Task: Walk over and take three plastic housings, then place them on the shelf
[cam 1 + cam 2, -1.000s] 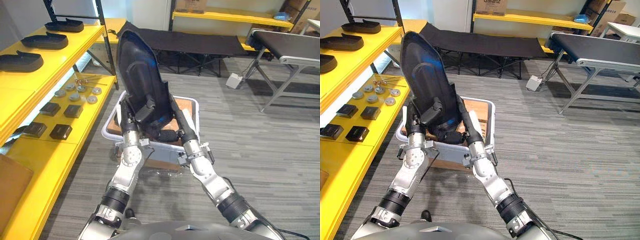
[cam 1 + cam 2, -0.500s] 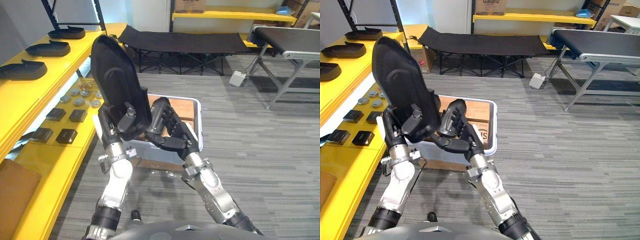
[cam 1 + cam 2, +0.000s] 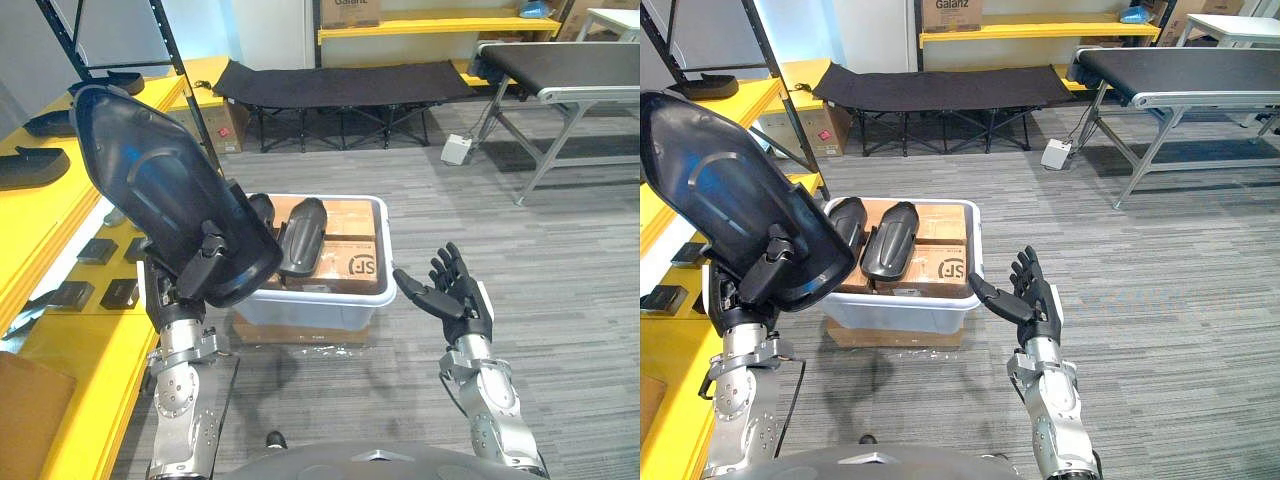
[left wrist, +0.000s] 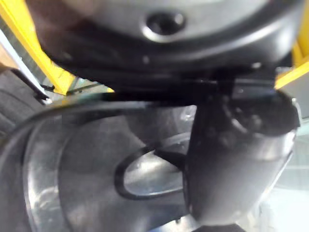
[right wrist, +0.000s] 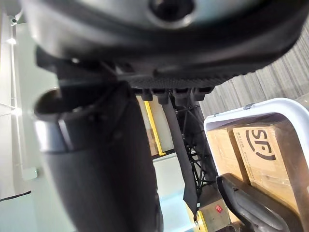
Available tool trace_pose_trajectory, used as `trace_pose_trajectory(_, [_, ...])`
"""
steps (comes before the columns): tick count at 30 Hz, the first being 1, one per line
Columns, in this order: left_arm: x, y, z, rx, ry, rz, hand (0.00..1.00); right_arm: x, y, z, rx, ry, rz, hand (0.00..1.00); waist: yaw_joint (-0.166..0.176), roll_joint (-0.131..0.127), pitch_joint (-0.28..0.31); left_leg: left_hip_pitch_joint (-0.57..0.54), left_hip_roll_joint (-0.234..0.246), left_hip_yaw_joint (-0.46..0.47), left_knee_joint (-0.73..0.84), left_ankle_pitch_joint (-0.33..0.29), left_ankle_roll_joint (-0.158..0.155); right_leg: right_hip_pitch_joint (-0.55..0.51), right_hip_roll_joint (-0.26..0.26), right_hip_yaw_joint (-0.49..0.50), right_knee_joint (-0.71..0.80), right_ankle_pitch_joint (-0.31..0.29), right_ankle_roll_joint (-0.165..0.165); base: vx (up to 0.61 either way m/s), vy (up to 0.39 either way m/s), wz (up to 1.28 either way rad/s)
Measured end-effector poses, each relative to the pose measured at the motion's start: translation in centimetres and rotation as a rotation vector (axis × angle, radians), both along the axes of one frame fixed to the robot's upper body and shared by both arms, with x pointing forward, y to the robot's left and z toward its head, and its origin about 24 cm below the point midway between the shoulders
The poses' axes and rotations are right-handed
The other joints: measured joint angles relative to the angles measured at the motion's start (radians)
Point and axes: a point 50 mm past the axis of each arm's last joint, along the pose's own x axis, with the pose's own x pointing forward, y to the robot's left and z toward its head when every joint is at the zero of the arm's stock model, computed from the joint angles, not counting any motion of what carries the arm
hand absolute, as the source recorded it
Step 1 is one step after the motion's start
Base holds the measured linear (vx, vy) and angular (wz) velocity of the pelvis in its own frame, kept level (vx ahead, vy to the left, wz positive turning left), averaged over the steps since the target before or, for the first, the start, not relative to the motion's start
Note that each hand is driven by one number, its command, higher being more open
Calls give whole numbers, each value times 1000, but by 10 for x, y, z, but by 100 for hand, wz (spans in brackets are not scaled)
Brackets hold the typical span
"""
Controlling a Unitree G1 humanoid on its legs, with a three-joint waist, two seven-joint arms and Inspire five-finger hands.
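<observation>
Our right hand [image 3: 455,298] has come off the plastic housing [image 3: 150,190] and now hangs open, fingers spread, just right of the white bin [image 3: 320,305]. Our left hand [image 3: 205,262] alone carries the housing, thumb clamped on its face, tilted above the bin's left edge, towards the yellow shelf [image 3: 30,220]. Two more housings [image 3: 300,235] lie in the bin. We judge the one-handed swing to the shelf is next, so that grip must not slip

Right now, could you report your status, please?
Left hand shut on black housing, raised. Right hand open, empty. Two more housings in white bin. Rack post near housing.
</observation>
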Motion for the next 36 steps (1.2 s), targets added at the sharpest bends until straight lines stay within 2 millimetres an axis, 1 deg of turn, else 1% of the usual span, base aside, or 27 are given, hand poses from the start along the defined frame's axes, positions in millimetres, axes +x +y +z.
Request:
trace_pose_trajectory(5, [-10,9,-3,10,22,35,0,-1,3,-3,24,6,21,100,1,3,-2,-3,1,-17,0,-1,-1,16,2,-23,-18,1,2,15,-5,8])
trace_pose_trajectory(8, [-16,13,2,4,2,78,0,2,5,-4,49,6,20,100,20,3,-2,-33,-6,-71,3,6,2,29,4,-79,-28,5,9,44,-17,51])
trace_pose_trajectory(11, [-24,19,11,5,-20,132,0,10,14,-9,57,33,49,100,68,1,-1,-54,-17,-142,3,15,6,58,4,-152,-30,-2,14,37,-9,67])
trace_pose_trajectory(13, [-34,28,15,13,-25,188,0,20,33,-9,20,36,139,100,111,-5,3,-57,-28,-190,3,17,6,88,3,-200,-29,-15,18,21,-14,65])
trace_pose_trajectory(14, [-36,30,16,16,-26,198,0,22,38,-8,10,31,164,100,121,-8,5,-58,-30,-201,3,18,6,94,3,-210,-28,-19,18,9,-14,58])
trace_pose_trajectory(15, [-40,34,16,22,-25,220,0,27,48,-4,-6,13,209,100,141,-13,8,-64,-34,-224,3,19,4,103,3,-231,-22,-30,20,-5,-19,62])
trace_pose_trajectory(16, [-45,37,17,26,-19,233,0,33,59,1,-7,-9,250,100,149,-18,9,-75,-38,-253,3,22,1,104,1,-255,-7,-42,19,-8,-20,63])
trace_pose_trajectory(19, [-53,40,14,37,6,245,0,46,72,12,0,-51,289,100,176,-28,13,-89,-48,-286,3,34,12,104,-6,-281,15,-56,17,-11,0,41])
trace_pose_trajectory(21, [-56,41,12,42,17,246,0,50,74,16,1,-61,280,100,179,-34,17,-89,-53,-291,3,35,13,104,-12,-285,24,-60,19,-16,17,12])
trace_pose_trajectory(22, [-55,40,12,45,15,230,0,51,72,16,-2,-61,269,100,179,-41,21,-89,-57,-293,3,34,12,105,-17,-288,29,-66,17,-27,25,7])
trace_pose_trajectory(25, [-54,38,12,49,12,203,0,51,70,15,-6,-45,263,100,170,-46,28,-89,-58,-292,3,33,11,99,-22,-283,42,-71,15,-24,14,-1])
trace_pose_trajectory(26, [-53,37,11,47,24,187,0,51,70,14,-7,-36,267,100,163,-44,29,-88,-57,-287,3,33,12,94,-22,-275,44,-71,15,-39,13,-10])
trace_pose_trajectory(29, [-52,36,10,41,33,178,0,51,69,14,-9,-36,280,100,162,-41,31,-88,-51,-274,3,33,12,82,-22,-260,54,-72,14,-31,0,-13])
trace_pose_trajectory(32, [-50,32,7,24,59,157,0,47,67,8,0,-3,315,100,161,-36,33,-94,-48,-273,4,36,18,92,-17,-270,57,-75,14,-6,-15,9])
trace_pose_trajectory(33, [-49,31,6,20,69,148,0,44,68,6,3,10,328,100,161,-34,35,-103,-49,-278,4,38,25,95,-15,-288,58,-77,15,-8,-18,49])
trace_pose_trajectory(35, [-44,27,5,15,78,112,0,38,64,0,-7,32,331,100,140,-33,44,-141,-49,-246,37,26,66,124,-17,-359,61,-77,26,-18,-12,108])
trace_pose_trajectory(36, [-37,22,5,15,70,65,0,36,60,-2,-19,44,324,100,124,-30,59,-166,-35,-169,84,19,88,153,-21,-431,72,-84,30,-8,28,161])
